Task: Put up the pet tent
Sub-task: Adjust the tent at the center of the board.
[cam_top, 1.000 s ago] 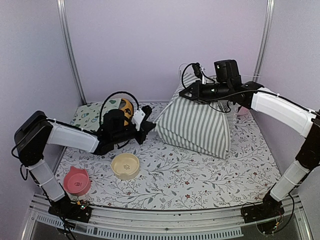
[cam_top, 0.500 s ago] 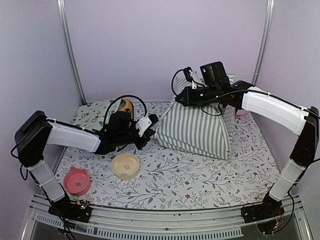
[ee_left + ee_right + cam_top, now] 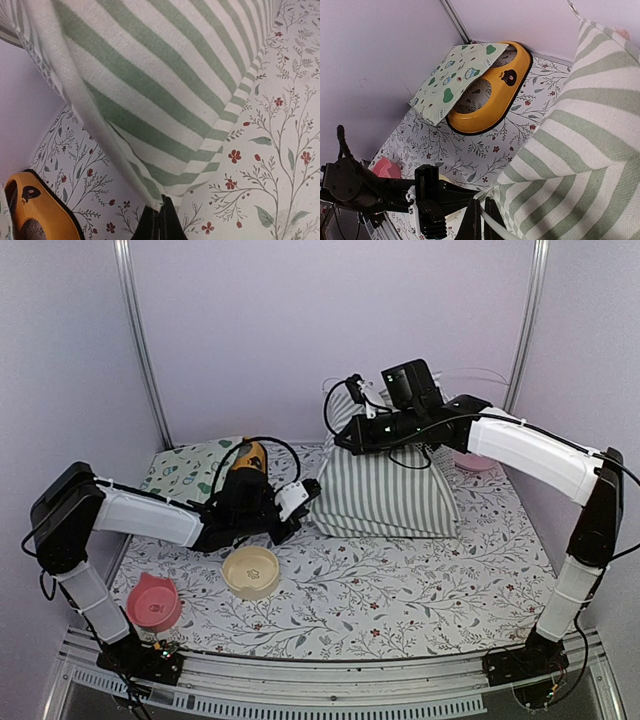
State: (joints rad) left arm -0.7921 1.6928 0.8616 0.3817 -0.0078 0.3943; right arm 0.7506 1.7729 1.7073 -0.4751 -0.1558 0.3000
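The pet tent (image 3: pixel 388 490), grey-green and white striped, stands partly raised at the middle back of the table. My left gripper (image 3: pixel 311 491) is low at its left bottom corner. In the left wrist view the gripper (image 3: pixel 160 220) is shut on the hem corner of the tent (image 3: pixel 165 85). My right gripper (image 3: pixel 339 446) reaches in from the right at the tent's upper left. In the right wrist view the gripper (image 3: pixel 481 220) is shut on a thin white pole (image 3: pixel 496 231) at the edge of the tent (image 3: pixel 585 125). The lace door flap is partly visible at the tent's upper right.
An orange double feeder (image 3: pixel 250 454) lies at the back left, half under a cream cloth mat (image 3: pixel 188 468) with teal and green shapes. A cream bowl (image 3: pixel 250 571) and a pink bowl (image 3: pixel 154 602) sit at the front left. A pink object (image 3: pixel 476 461) is behind the tent.
My right gripper has moved left and down with the pole, and the tent's top has shifted left. My left gripper has moved a little down with the corner.
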